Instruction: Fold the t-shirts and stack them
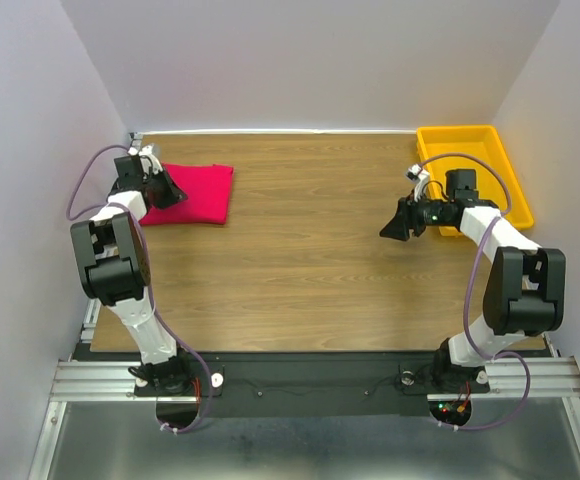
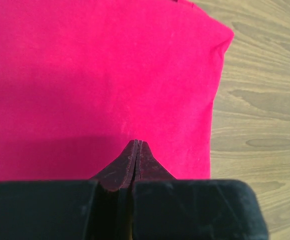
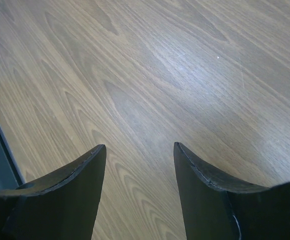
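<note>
1. Shirt (image 1: 198,195): folded into a small rectangle, flat at the far left corner of the tabletop (image 1: 300,270).
2. Left gripper (image 2: 136,148): clenched, fingers pressed tip to tip, over the shirt's near part. No cloth is pinched.
3. Right gripper (image 3: 140,147): released, jaws spread wide, holding nothing, over bare wood toward the right edge.
4. Tray (image 1: 426,142): yellow, at the far right corner, just beyond the right gripper and well apart from the shirt.
</note>
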Controlling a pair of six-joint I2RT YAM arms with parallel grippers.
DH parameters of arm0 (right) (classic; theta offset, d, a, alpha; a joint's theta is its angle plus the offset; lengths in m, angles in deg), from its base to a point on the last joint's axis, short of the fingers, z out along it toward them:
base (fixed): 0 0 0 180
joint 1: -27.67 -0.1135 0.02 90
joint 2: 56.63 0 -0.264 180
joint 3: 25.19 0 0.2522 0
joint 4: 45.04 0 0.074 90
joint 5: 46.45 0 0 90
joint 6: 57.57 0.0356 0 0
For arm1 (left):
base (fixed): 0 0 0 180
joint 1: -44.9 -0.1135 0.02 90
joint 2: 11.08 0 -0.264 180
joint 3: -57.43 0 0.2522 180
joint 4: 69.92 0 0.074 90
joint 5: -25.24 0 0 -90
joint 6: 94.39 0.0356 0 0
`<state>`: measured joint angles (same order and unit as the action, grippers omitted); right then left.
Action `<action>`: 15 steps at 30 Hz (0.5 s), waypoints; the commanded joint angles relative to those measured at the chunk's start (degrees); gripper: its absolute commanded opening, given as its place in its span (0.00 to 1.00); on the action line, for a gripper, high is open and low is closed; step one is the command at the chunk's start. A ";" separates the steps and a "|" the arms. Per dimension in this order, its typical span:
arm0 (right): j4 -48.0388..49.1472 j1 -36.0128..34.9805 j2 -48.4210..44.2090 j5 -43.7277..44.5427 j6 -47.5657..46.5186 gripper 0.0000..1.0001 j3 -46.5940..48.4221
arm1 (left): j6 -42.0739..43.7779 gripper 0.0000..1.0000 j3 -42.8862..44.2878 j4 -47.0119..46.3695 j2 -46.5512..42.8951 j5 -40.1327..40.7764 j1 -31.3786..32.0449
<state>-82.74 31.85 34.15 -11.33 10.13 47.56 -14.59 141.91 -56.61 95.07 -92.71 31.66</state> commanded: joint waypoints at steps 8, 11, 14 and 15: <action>-0.58 0.47 1.33 -0.59 -1.16 0.62 1.93 | -0.62 0.00 -1.81 -2.45 4.68 -7.56 -0.39; -0.75 0.47 1.68 -0.59 -1.34 0.62 2.02 | -0.26 0.00 -2.77 -2.54 5.64 -6.69 -0.39; -0.93 0.47 1.68 -0.41 -1.51 0.62 2.10 | -0.26 0.00 -3.04 -3.33 6.00 -6.77 -0.48; -1.02 0.47 1.68 -0.32 -1.60 0.62 2.10 | -0.09 0.00 -2.96 -3.59 5.65 -6.86 -0.56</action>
<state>-83.22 31.85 35.90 -11.28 9.67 47.58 -15.42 140.01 -58.97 100.93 -98.02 31.51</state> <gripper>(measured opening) 0.622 0.061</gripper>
